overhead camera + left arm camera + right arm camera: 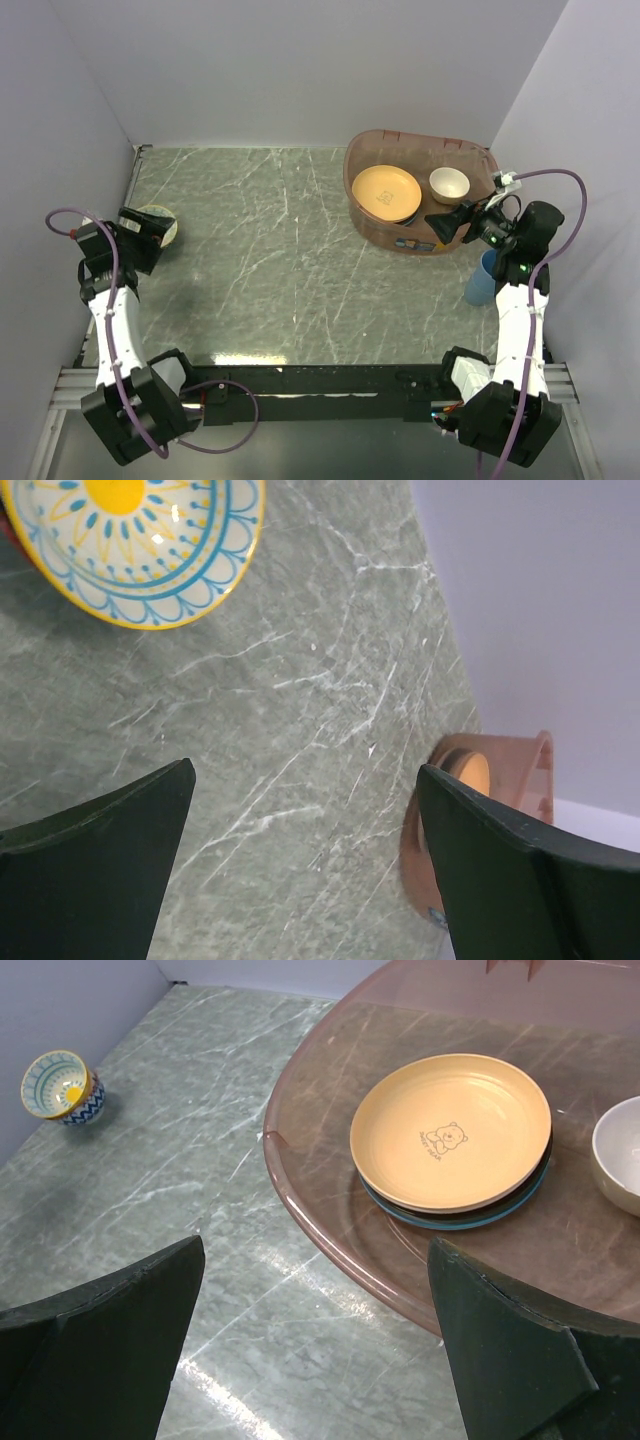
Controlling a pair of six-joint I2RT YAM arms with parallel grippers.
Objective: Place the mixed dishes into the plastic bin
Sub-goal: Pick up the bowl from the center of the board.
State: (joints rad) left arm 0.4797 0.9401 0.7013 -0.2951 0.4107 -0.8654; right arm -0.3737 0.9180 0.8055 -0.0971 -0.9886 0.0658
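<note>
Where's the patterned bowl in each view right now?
Top external: patterned bowl far left, mid-height.
Left wrist: patterned bowl top-left corner, cropped.
Right wrist: patterned bowl small, far left.
Shared landmark: plastic bin, right side in every view.

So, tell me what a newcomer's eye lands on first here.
The large translucent pinkish-brown plastic tub at the far right stands out, with a round yellow-orange plate and a small cream bowl inside it. Far left, a small bowl with a yellow and blue pattern sits alone just ahead of the open left tool. A light blue plastic cup stands outside the tub by the right arm.
</note>
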